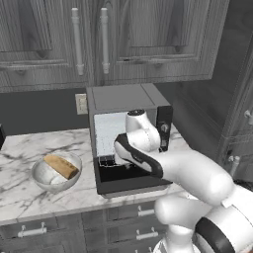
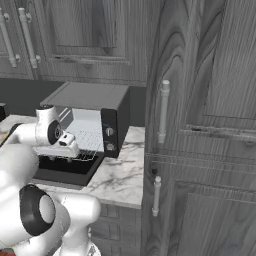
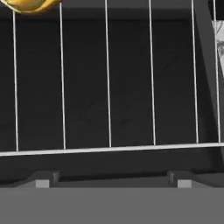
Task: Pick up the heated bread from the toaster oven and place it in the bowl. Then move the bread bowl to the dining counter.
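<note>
The toaster oven [image 1: 123,97] [image 2: 90,95] stands on the marble worktop with its black door [image 1: 129,186] dropped open. My gripper [image 3: 111,181] hovers over the wire rack [image 3: 109,100] at the oven's mouth, open, its two fingertips [image 3: 43,181] far apart with nothing between them. The heated bread [image 3: 30,4], golden-orange, lies on the rack beyond the gripper, cut off by the top left edge of the hand view. The marbled bowl [image 1: 54,186] sits left of the oven on the worktop with a tan baguette-like piece [image 1: 62,166] in it. The dining counter is out of view.
Grey wall cabinets [image 1: 104,39] hang above the oven. A tall grey cabinet [image 2: 200,125] stands right of it. The oven's black knob panel [image 1: 164,127] [image 2: 110,132] is on its right side. Drawers [image 1: 29,231] run under the worktop.
</note>
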Robot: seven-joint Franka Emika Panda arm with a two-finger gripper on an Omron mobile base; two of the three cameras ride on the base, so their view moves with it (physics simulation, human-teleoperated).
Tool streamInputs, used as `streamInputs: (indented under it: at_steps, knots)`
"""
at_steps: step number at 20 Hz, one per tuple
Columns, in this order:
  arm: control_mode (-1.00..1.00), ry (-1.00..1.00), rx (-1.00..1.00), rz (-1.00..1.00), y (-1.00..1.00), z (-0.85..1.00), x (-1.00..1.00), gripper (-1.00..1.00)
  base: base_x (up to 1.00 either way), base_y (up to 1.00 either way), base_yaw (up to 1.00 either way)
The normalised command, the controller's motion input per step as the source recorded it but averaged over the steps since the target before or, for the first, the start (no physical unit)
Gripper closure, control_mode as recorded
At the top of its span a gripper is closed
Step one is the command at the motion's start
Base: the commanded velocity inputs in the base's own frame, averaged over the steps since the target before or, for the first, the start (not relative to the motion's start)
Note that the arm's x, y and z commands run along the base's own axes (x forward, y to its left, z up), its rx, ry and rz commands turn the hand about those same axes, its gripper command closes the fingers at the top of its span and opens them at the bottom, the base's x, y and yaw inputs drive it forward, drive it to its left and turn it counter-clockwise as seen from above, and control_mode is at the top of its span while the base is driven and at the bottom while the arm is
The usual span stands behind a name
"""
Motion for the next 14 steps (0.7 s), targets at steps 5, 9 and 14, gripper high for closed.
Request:
streamInputs:
  at_steps: [5,9,14]
  knots:
    - [-1.0,-0.1,0.01,0.0,0.0,0.03,-1.0,-1.0,0.0,0.0,0.0]
    - [-1.0,-0.41,0.0,0.0,0.07,0.57,-0.46,-1.0,0.0,0.0,0.0]
    - [-1.0,-0.38,0.0,0.0,0.12,0.86,0.01,-1.0,0.0,0.0,0.0]
